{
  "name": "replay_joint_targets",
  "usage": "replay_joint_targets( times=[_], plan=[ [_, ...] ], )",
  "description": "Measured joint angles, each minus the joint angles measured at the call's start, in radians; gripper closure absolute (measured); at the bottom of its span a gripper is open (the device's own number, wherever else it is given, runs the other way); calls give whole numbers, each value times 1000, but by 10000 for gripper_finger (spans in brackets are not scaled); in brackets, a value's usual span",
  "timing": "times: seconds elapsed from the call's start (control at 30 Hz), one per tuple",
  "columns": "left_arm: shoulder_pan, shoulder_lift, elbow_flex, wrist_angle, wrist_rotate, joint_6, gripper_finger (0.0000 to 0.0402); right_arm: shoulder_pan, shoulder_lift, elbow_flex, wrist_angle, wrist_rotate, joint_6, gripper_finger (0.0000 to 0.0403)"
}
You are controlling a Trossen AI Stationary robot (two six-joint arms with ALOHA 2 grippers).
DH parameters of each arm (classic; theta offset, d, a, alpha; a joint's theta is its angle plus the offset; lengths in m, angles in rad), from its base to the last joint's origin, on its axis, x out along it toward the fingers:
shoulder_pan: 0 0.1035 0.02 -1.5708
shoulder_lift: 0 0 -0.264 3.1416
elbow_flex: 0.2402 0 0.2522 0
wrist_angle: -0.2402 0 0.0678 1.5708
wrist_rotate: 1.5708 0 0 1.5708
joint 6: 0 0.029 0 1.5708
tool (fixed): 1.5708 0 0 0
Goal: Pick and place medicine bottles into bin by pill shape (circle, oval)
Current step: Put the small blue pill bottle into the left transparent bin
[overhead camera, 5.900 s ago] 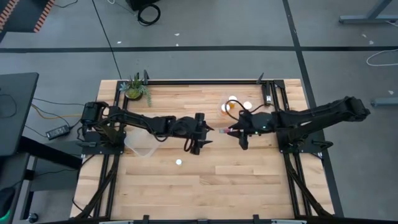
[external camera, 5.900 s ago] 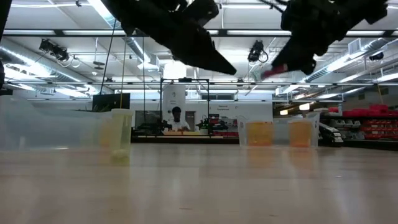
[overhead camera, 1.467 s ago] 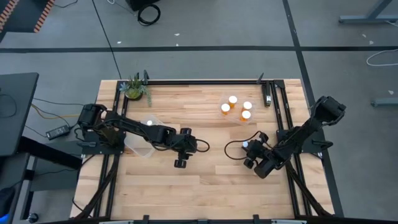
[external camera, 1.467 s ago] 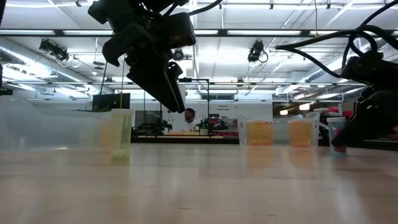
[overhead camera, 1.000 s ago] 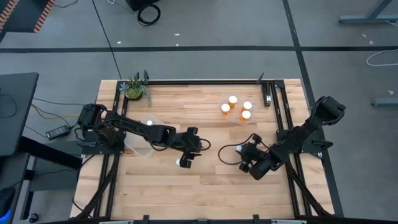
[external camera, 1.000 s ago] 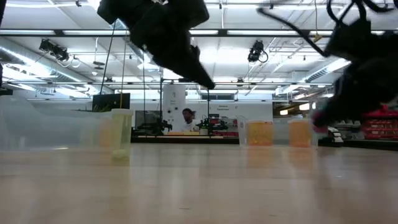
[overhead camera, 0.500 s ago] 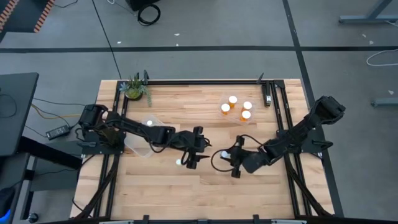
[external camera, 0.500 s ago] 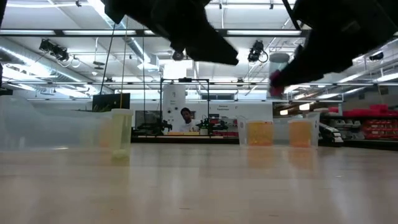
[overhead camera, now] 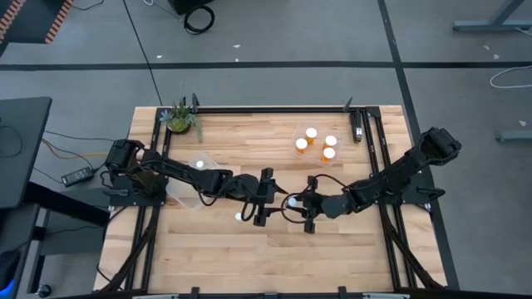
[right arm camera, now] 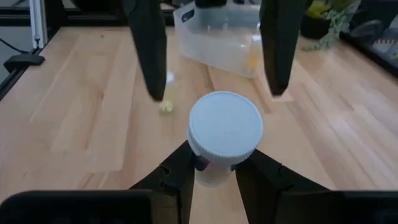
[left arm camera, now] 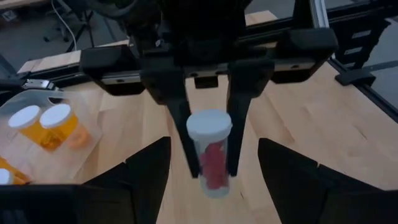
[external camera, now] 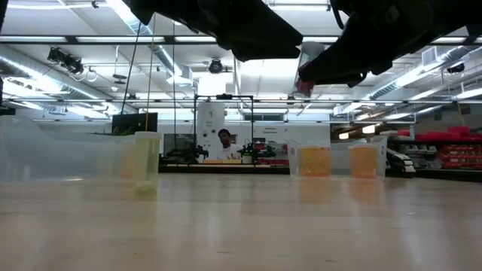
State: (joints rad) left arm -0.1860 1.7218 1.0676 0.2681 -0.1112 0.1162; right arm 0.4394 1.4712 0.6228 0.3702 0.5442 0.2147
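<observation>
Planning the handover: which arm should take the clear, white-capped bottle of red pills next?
Left. Its open gripper faces the clear, white-capped bottle of red pills, which the right gripper holds up in mid-air between them.

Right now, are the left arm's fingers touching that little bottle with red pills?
Apart. The left wrist view shows the left gripper fingers spread wide around the bottle, gaps both sides; the right gripper holds it.

Two dark jointed arms, looping black cables, matte black tapered fingers (left arm camera: 146, 174), apparently unmarked

We see a white-capped clear bottle (left arm camera: 209, 152) of red pills held mid-table, four orange bottles (overhead camera: 316, 144) far right, a small bottle (overhead camera: 238, 218) standing near centre
</observation>
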Motion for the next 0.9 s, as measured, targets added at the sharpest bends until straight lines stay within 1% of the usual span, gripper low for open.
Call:
replay_joint_targets(
  times=[0.2,0.37,0.67,0.8,0.9],
  plan=[
    [4,0,0,15,-6,0,153,-15,0,1,25,-7,-38,290],
    [5,0,0,19,-61,0,162,-23,0,20,25,-8,-65,290],
    [4,0,0,32,-64,1,169,-77,0,53,13,-101,-104,290],
    [4,0,0,32,-65,1,178,-85,0,55,0,-104,-98,290],
    [6,0,0,31,-64,1,193,-85,0,55,-3,-104,-96,290]
  ],
)
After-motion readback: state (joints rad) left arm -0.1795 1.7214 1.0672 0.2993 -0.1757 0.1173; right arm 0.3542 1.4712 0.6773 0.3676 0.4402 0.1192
